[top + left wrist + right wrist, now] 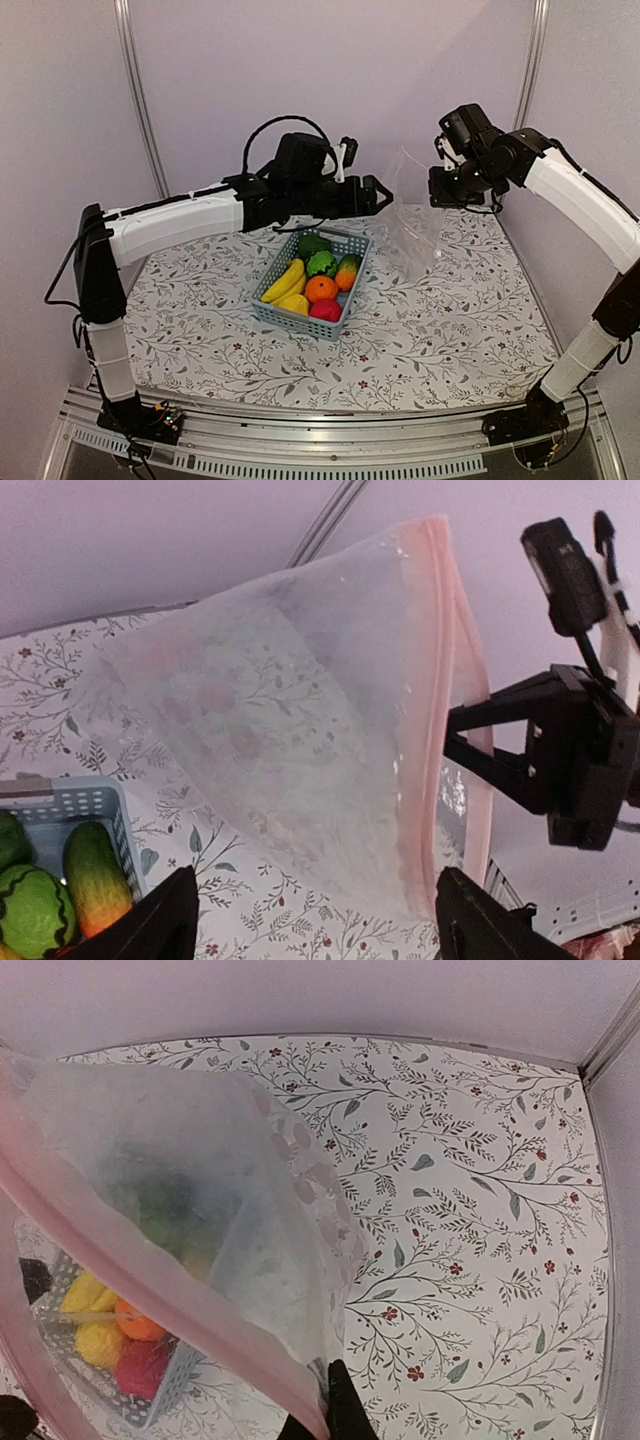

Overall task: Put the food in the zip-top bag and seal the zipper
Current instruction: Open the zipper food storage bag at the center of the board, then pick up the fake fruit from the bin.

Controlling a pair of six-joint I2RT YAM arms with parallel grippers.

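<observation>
The clear zip-top bag (pixel 412 215) hangs over the back of the table. My right gripper (pixel 447 188) is shut on its pink zipper (pixel 440 680) strip; in the right wrist view the gripper (pixel 330 1405) pinches that strip (pixel 150 1260). My left gripper (pixel 374 195) stands open just left of the bag, its fingers (pixel 150 925) spread wide with nothing between them; the bag (pixel 300 710) hangs beyond them. The food lies in the blue-grey basket (pixel 298 322): banana (pixel 285 280), orange (pixel 321 288), apple (pixel 325 310), melon (pixel 312 245), pepper (pixel 321 263), mango (pixel 347 272).
The basket sits mid-table on a floral cloth (pixel 450 320), below my left arm. The basket's corner (pixel 70 800) with mango (pixel 95 875) and melon (pixel 30 910) shows in the left wrist view. Pale walls and metal posts (pixel 140 100) enclose the back.
</observation>
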